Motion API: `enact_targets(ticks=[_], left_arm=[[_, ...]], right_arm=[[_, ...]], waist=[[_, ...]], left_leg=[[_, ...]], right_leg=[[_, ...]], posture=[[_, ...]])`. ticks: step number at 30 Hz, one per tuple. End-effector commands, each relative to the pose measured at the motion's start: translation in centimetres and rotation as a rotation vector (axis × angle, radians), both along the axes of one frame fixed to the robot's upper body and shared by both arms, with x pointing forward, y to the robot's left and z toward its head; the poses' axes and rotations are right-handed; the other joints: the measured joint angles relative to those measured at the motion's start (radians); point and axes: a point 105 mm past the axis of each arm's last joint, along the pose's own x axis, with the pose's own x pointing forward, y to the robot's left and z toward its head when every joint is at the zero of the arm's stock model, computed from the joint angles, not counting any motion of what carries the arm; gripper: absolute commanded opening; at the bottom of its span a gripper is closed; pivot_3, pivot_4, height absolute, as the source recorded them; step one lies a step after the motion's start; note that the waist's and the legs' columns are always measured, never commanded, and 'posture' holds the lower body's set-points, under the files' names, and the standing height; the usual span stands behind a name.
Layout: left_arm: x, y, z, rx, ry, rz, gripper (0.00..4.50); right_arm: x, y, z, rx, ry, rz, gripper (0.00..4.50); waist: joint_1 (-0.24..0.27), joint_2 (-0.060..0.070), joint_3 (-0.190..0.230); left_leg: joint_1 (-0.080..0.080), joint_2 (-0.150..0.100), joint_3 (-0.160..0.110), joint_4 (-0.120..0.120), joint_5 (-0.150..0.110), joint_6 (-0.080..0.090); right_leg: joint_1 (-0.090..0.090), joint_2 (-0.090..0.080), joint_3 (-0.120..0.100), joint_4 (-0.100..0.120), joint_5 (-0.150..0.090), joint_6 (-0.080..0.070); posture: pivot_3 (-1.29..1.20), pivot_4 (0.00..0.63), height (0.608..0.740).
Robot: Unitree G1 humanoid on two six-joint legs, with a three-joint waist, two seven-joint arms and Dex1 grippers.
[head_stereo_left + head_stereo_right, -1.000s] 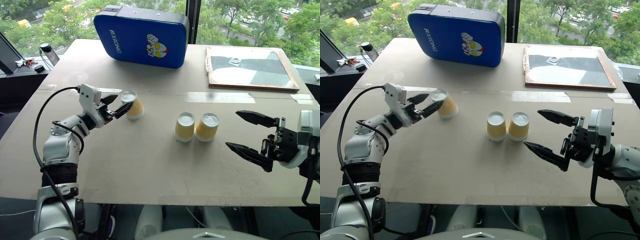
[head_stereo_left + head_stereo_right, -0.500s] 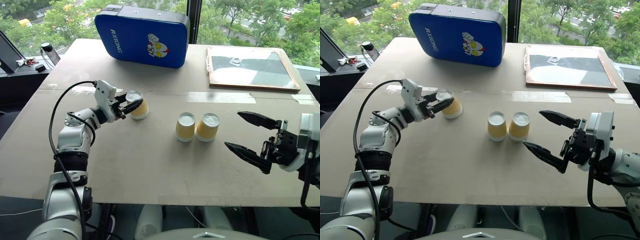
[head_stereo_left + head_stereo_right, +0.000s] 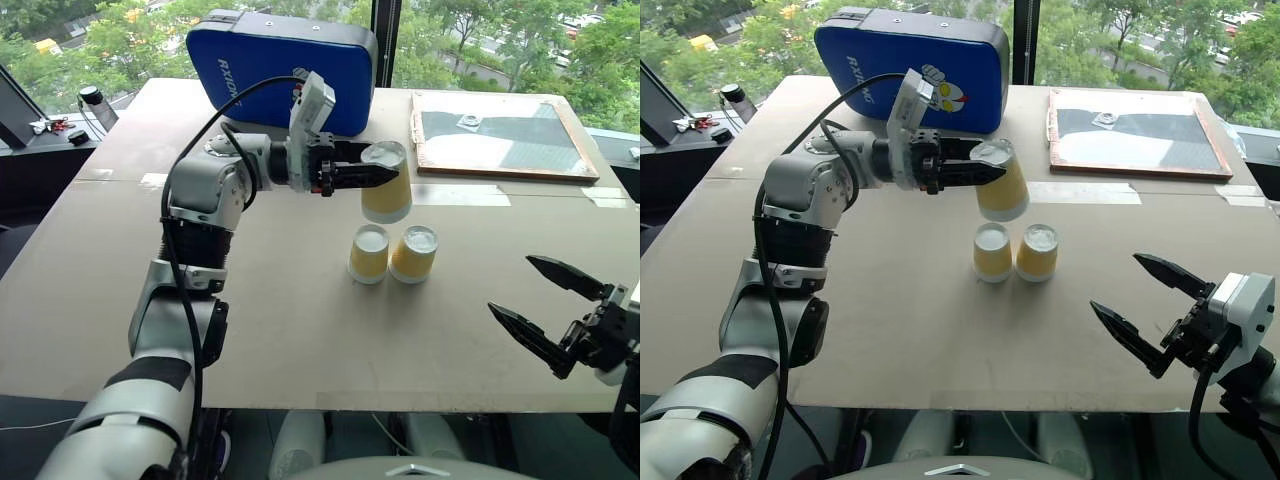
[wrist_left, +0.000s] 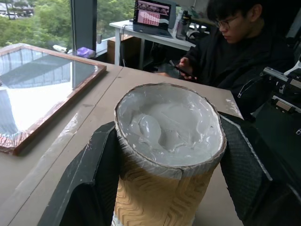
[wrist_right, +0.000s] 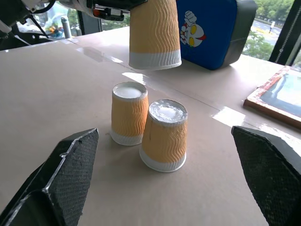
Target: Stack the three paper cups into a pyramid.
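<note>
Two yellow-orange tapered paper cups with white bases (image 3: pixel 391 252) stood upside down, touching side by side, near the middle of the pale wooden table (image 3: pixel 300 330). Above them, clear of the tabletop, the left gripper (image 3: pixel 378 173) held a third identical inverted cup (image 3: pixel 386 184), its black fingers (image 4: pixel 89 174) pinching the cup near its upturned base. The right gripper (image 3: pixel 545 305) hung near the table's front edge, well apart from the cups, its fingers spread wide on nothing.

Three paper cups (image 3: pixel 385 182), one blue case (image 3: pixel 283 68), one framed board (image 3: pixel 503 135), one person (image 4: pixel 244 52).
</note>
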Motion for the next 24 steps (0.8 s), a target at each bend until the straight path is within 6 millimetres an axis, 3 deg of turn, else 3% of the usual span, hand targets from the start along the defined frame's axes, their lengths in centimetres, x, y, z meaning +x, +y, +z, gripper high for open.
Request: enact_targets(ticks=[1, 13, 24], left_arm=[[-0.3, -0.3, 0.7, 0.016, -0.049, -0.041, 2.42], [-1.0, -1.3, -1.4, 0.14, -0.095, -0.134, 2.42], [-0.3, -2.1, -1.8, 0.118, -0.107, -0.118, 2.42]], right_arm=[[-0.8, 0.7, 1.3, -0.028, -0.068, 0.014, 4.5], [-1.7, 1.4, 1.1, -0.019, -0.055, -0.036, 4.5], [-1.6, 1.3, 1.2, -0.018, -0.057, -0.036, 4.5]], waist=[[-0.01, 0.0, 0.0], [-0.002, 0.0, 0.0], [-0.001, 0.0, 0.0]], left_leg=[[0.0, 0.0, 0.0, 0.0, 0.0, 0.0], [0.0, -0.001, 0.0, 0.0, 0.0, 0.0], [0.0, -0.001, -0.001, 0.0, 0.0, 0.0]], right_leg=[[0.0, 0.0, 0.0, 0.0, 0.0, 0.0], [0.0, 0.0, 0.001, -0.001, 0.0, 0.0], [0.0, 0.0, 0.001, 0.0, 0.0, 0.0]], posture=[[0.0, 0.15, 0.74], [0.0, 0.15, 0.74], [0.0, 0.15, 0.74]])
